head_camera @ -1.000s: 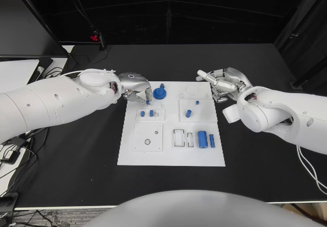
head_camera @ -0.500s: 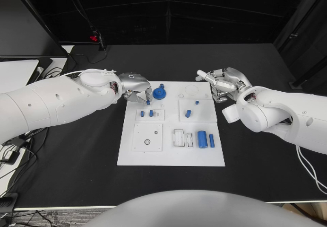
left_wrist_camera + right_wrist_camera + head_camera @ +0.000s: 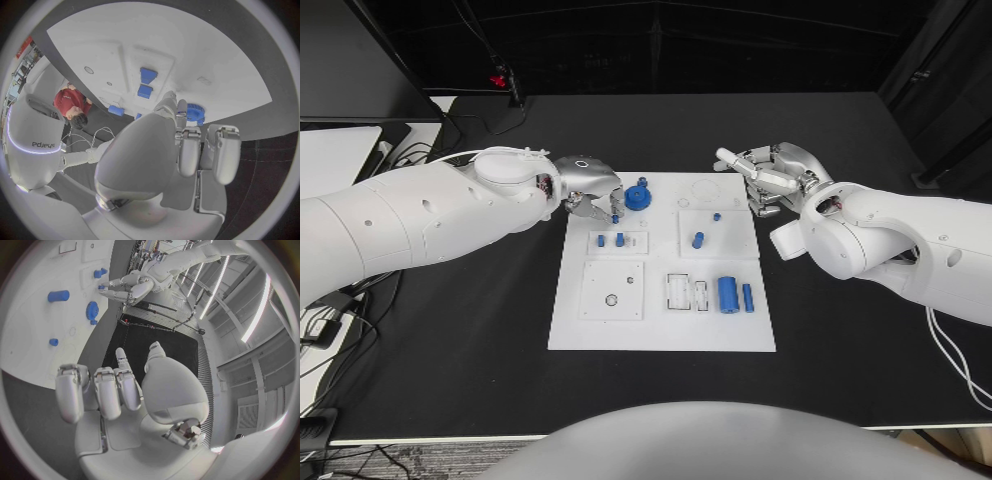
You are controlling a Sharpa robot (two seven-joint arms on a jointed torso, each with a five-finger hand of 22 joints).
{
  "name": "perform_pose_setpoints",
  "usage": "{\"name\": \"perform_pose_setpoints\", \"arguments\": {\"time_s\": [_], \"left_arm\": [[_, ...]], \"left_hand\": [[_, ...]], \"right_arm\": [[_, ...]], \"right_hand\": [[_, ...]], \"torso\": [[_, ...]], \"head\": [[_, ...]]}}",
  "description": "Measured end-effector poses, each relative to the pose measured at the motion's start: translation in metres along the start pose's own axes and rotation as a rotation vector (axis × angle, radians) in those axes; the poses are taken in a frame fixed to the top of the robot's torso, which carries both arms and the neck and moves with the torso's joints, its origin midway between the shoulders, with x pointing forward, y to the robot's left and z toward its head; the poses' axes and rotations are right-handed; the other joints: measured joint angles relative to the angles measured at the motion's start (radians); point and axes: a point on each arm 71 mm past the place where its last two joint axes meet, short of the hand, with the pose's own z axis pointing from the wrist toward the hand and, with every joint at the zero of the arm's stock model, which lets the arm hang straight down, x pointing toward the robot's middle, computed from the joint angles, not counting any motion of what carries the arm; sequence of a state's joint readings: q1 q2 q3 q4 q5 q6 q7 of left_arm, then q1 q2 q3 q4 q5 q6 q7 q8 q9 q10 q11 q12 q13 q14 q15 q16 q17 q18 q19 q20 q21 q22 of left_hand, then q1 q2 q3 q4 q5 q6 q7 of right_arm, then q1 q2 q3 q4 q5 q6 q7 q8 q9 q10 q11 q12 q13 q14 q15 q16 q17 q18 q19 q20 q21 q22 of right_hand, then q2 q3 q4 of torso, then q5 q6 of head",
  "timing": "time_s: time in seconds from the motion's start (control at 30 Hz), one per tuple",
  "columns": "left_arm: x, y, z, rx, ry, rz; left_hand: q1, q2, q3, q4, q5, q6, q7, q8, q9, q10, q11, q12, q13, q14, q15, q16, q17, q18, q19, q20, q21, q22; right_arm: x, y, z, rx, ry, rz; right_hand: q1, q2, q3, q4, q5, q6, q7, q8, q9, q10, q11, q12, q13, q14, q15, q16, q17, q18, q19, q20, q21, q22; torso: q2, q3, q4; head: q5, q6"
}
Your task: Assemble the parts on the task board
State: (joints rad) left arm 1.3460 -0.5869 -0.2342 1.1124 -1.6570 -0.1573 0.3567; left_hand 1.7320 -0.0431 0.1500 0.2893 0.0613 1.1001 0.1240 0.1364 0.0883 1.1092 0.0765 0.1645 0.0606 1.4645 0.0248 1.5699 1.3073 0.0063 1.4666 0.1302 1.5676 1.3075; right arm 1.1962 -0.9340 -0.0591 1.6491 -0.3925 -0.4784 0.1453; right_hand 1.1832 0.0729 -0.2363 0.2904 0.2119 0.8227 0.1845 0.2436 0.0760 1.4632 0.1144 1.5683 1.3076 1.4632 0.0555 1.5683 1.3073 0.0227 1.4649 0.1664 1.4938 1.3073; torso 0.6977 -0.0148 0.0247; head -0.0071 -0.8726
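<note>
The white task board [image 3: 661, 330] lies in the middle of the black table. A blue gear [image 3: 639, 195] stands near its far edge. My left hand [image 3: 586, 183] hovers over the board's far left corner beside the gear and pinches a small blue part [image 3: 613, 214] at its fingertips, the other fingers [image 3: 187, 150] curled in. In the right wrist view the left hand [image 3: 134, 290] shows with that small blue part [image 3: 100, 287] at its tips. My right hand [image 3: 769, 175] sits at the board's far right corner, fingers [image 3: 106, 392] curled in, holding nothing.
On the board lie two short blue pegs [image 3: 610, 240], an upright peg [image 3: 700, 240], a tiny blue stud [image 3: 717, 216], a thick blue cylinder [image 3: 728, 294] and a thinner one [image 3: 749, 297]. A white panel [image 3: 336, 155] stands off the table's left edge.
</note>
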Motion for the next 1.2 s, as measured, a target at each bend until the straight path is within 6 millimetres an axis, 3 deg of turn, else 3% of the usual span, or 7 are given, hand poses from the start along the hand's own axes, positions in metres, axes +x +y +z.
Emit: {"name": "perform_pose_setpoints", "arguments": {"time_s": [0.47,0.87,0.9,0.97,1.03,1.2], "left_arm": [[-0.0003,-0.0001,0.0011,-0.001,0.010,-0.004],[0.0043,0.0001,0.0009,-0.006,0.039,-0.015],[0.0044,0.0002,0.0007,-0.007,0.040,-0.015],[0.0044,0.0003,0.0007,-0.007,0.040,-0.015],[0.0043,0.0004,0.0006,-0.008,0.039,-0.015],[0.0035,0.0011,0.0002,-0.009,0.028,-0.010]], "left_hand": [[-0.002,-0.002,0.006,-0.001,0.000,-0.002,0.001,-0.001,0.000,0.000,0.000,-0.005,0.000,0.000,0.000,0.000,0.000,0.000,0.000,0.000,0.000,0.000],[-0.048,-0.071,-0.001,-0.001,0.000,-0.077,0.034,-0.039,-0.017,-0.061,0.029,-0.035,0.000,0.000,0.007,0.000,0.000,0.000,0.000,0.000,-0.049,0.000],[-0.051,-0.075,-0.001,-0.001,0.000,-0.085,0.034,-0.041,-0.017,-0.068,0.032,-0.038,0.001,0.000,0.007,0.000,0.000,0.004,-0.003,0.003,-0.072,0.000],[-0.057,-0.081,-0.006,-0.006,0.001,-0.096,0.039,-0.041,-0.017,-0.079,0.032,-0.038,0.003,0.003,0.011,0.000,0.000,0.036,-0.007,0.011,-0.156,0.000],[-0.063,-0.087,-0.009,-0.002,0.001,-0.098,0.037,-0.041,-0.017,-0.079,0.032,-0.037,0.003,0.003,0.011,0.000,0.000,0.039,-0.020,0.012,-0.198,0.000],[-0.075,-0.099,-0.018,-0.002,0.001,-0.102,0.041,-0.041,-0.017,-0.082,0.036,-0.028,0.003,0.003,0.011,0.000,0.000,0.039,-0.022,0.010,-0.215,0.000]], "right_arm": [[0.0001,0.0000,0.0001,0.000,0.000,0.000],[0.0001,0.0000,0.0001,0.000,0.000,0.000],[0.0001,0.0000,0.0001,0.000,0.000,0.000],[0.0001,0.0000,0.0001,0.000,0.000,0.000],[0.0002,0.0000,0.0002,0.000,0.000,0.000],[0.0004,0.0000,0.0004,0.000,0.001,0.000]], "right_hand": [[0.000,0.000,0.000,0.000,0.000,0.000,0.000,0.000,0.000,0.000,0.000,0.000,0.000,0.000,0.000,0.000,0.000,0.000,0.000,0.000,0.000,0.000],[0.000,0.000,0.000,0.000,0.000,0.000,0.000,0.000,0.000,0.000,0.000,0.000,0.000,0.000,0.000,0.000,0.000,0.000,0.000,0.000,0.000,0.000],[0.000,0.000,0.000,0.000,0.000,0.000,0.000,0.000,0.000,0.000,0.000,0.000,0.000,0.000,0.000,0.000,0.000,0.000,0.000,0.000,0.000,0.000],[0.000,0.000,0.000,0.000,0.000,0.000,0.000,0.000,-0.001,0.000,0.000,0.000,0.000,0.000,0.000,0.000,0.000,0.000,0.000,0.000,0.000,0.000],[0.000,0.000,0.000,0.000,0.000,0.000,0.000,0.000,-0.001,0.000,0.000,0.000,0.000,0.000,0.000,0.000,0.000,0.000,0.000,0.000,0.000,0.000],[0.000,0.000,0.000,0.000,0.000,0.000,0.000,0.000,-0.001,0.000,0.000,0.000,0.000,0.000,0.000,0.000,0.000,0.000,0.000,0.000,0.000,0.000]], "torso": [[0.000,0.0003,0.0000],[0.000,0.0003,0.0000],[0.000,0.0003,0.0000],[0.000,0.0002,0.0000],[0.000,0.0002,0.0000],[0.000,-0.0001,0.0000]], "head": [[0.001,0.000],[0.000,0.000],[0.000,0.000],[0.000,0.000],[0.000,0.000],[0.001,0.000]]}}
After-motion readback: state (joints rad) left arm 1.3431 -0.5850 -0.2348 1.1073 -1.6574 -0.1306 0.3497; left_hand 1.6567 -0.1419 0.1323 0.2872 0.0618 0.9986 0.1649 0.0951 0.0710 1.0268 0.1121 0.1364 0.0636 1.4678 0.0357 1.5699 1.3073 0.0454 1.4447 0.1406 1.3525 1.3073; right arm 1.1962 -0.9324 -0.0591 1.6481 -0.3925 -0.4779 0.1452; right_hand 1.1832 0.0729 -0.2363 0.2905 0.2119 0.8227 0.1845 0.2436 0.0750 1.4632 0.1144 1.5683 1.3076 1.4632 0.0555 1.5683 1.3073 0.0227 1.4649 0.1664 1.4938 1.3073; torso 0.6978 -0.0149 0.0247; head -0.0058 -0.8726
